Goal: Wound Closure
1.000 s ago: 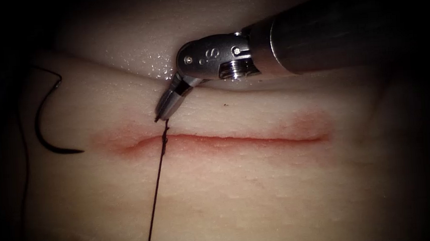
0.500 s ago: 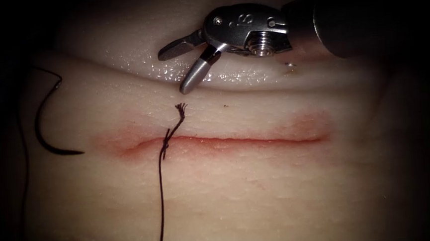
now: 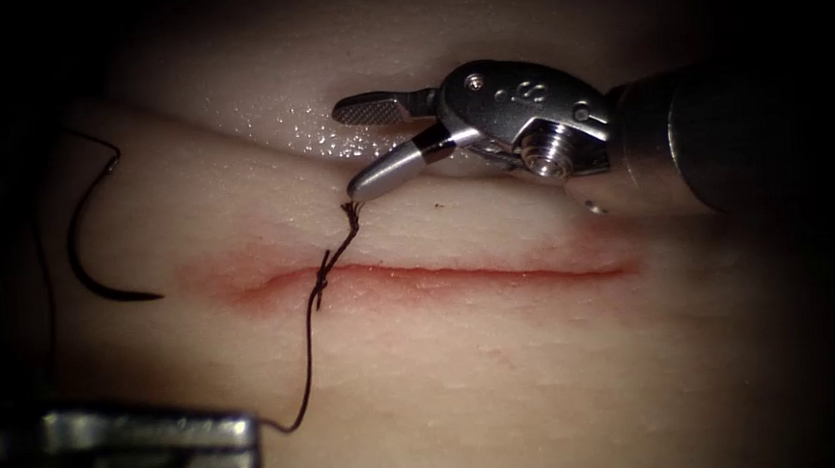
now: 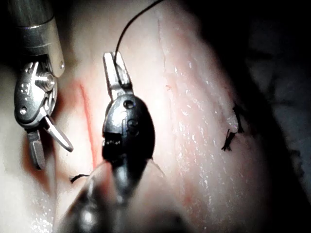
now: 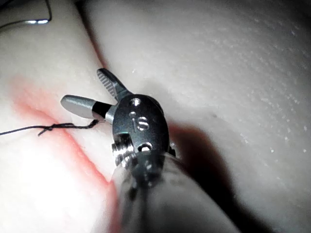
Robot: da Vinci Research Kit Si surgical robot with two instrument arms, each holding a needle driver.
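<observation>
The cut (image 3: pixel 459 274) runs across the tissue (image 3: pixel 503 374), with a knot (image 3: pixel 319 286) near its left end. A short frayed thread end (image 3: pixel 349 209) rises from the knot. My right tool (image 3: pixel 345 151) hangs open just above that end, holding nothing; its lower fingertip (image 3: pixel 357 186) seems to almost touch the fray, but the right wrist view shows the fray by the base of the jaws, clear of the fingertip. The long thread (image 3: pixel 309 357) runs down from the knot to my left tool (image 3: pixel 251 433), which is shut on it (image 4: pixel 116 58). The curved needle (image 3: pixel 85 254) lies free on the tissue, left of the cut.
Red fluid stains the edges of the cut (image 3: pixel 592 243). A fold of tissue (image 3: pixel 265 118) rises behind the right tool. Cut ends of thread (image 4: pixel 228 141) lie on the tissue's side. Thread trails from the needle's tail along the far left (image 3: pixel 45 286).
The right tool let go of the thread end, opened and moved right, then dropped back beside the fray. The left tool came in at lower left with the thread, which now hangs slack.
</observation>
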